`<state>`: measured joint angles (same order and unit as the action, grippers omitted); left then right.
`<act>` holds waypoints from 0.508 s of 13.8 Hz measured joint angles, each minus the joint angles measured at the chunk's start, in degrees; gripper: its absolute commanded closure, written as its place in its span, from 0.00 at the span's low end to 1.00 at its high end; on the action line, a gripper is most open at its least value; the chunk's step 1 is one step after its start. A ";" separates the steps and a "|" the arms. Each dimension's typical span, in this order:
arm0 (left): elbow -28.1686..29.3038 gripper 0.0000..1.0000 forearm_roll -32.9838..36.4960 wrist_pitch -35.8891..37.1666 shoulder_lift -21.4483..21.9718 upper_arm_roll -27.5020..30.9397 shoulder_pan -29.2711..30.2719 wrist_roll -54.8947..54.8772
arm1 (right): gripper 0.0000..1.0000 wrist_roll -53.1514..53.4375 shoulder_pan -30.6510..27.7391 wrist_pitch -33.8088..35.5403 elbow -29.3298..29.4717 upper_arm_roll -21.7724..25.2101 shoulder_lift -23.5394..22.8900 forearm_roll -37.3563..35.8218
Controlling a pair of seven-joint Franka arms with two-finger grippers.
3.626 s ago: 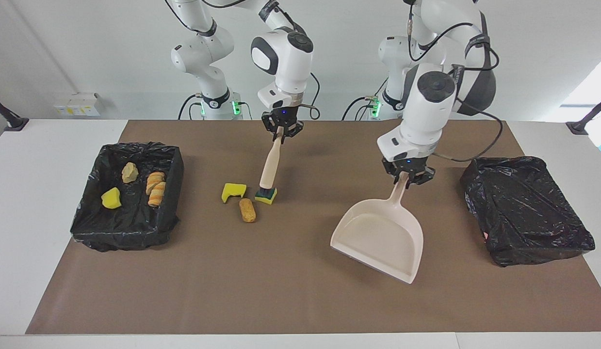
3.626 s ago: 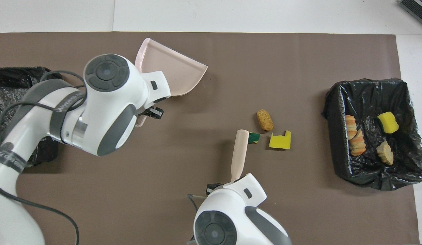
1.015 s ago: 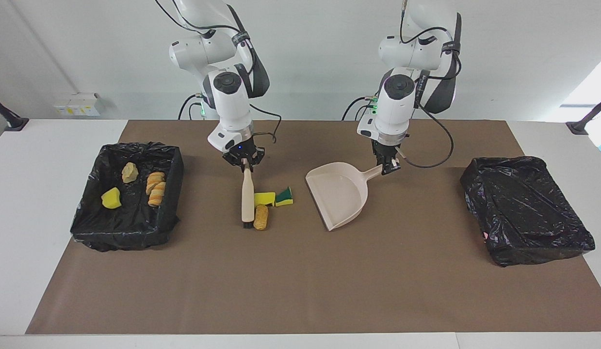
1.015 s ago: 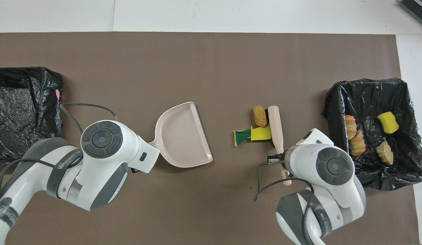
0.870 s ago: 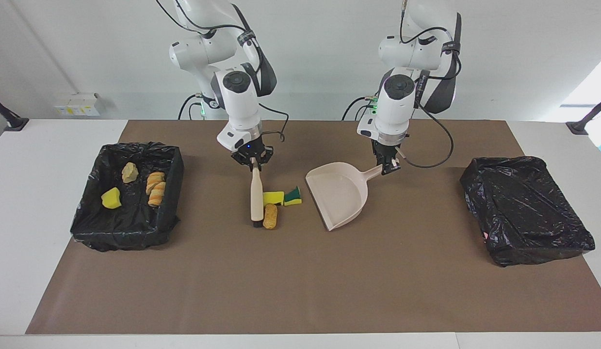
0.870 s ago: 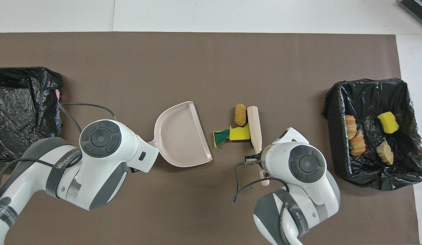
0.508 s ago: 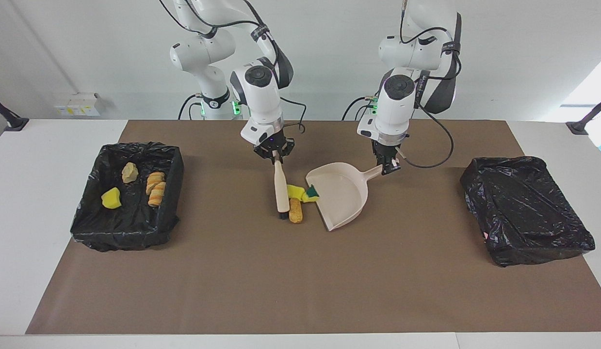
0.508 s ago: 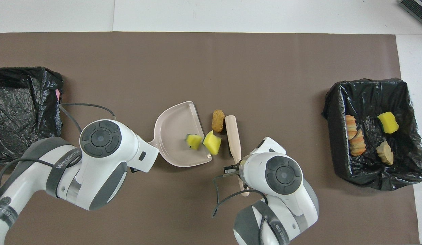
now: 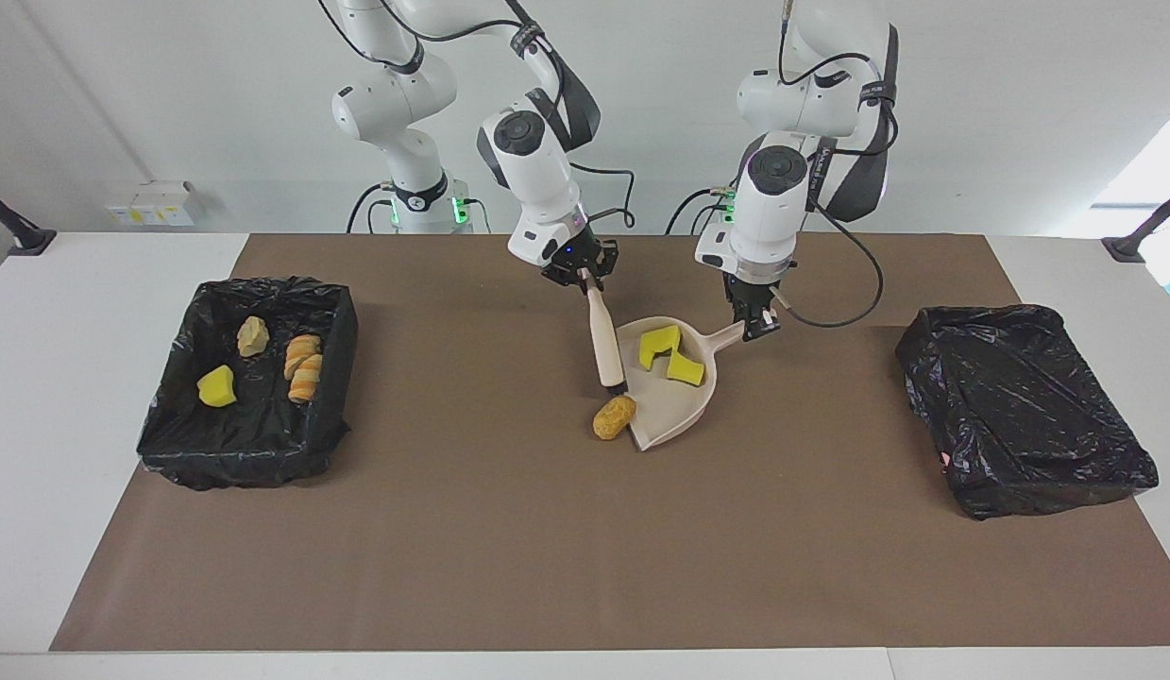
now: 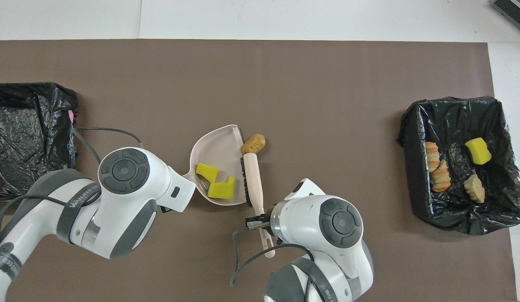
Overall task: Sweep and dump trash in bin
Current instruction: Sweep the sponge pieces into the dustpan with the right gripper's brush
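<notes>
Centrally, right gripper, angled downward, clamps the beige black-bristled hand brush; left gripper grips the beige plastic dustpan, holding two yellow sponge scraps; brown bread chunk touches its lip, fingertips obscured overhead.

- The beige plastic dustpan looks smooth with a soft sheen.
- The beige hand brush has a smooth handle and coarse black bristles.
- The two yellow sponge pieces look porous and matt.
- The brown bread-like chunk looks rough and crusty.
- The black plastic bin liners are crinkled and glossy.
- The brown paper-like table cover is flat and matt.
</notes>
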<state>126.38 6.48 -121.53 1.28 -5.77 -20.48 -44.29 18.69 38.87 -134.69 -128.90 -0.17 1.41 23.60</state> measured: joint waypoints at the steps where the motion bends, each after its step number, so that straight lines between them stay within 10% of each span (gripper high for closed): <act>1: 0.00 1.00 0.00 0.00 0.00 0.02 0.01 0.06 | 1.00 0.00 0.50 1.15 1.09 -0.03 0.04 0.18; 7: 0.00 1.00 0.00 0.00 -0.02 0.18 0.59 0.65 | 1.00 -2.55 -7.06 13.25 11.70 0.67 -2.20 -11.06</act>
<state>126.39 6.47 -121.53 1.26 -5.59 -19.89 -43.64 16.14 31.82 -121.44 -117.20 0.49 -0.80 12.54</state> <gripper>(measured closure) 0.687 0.744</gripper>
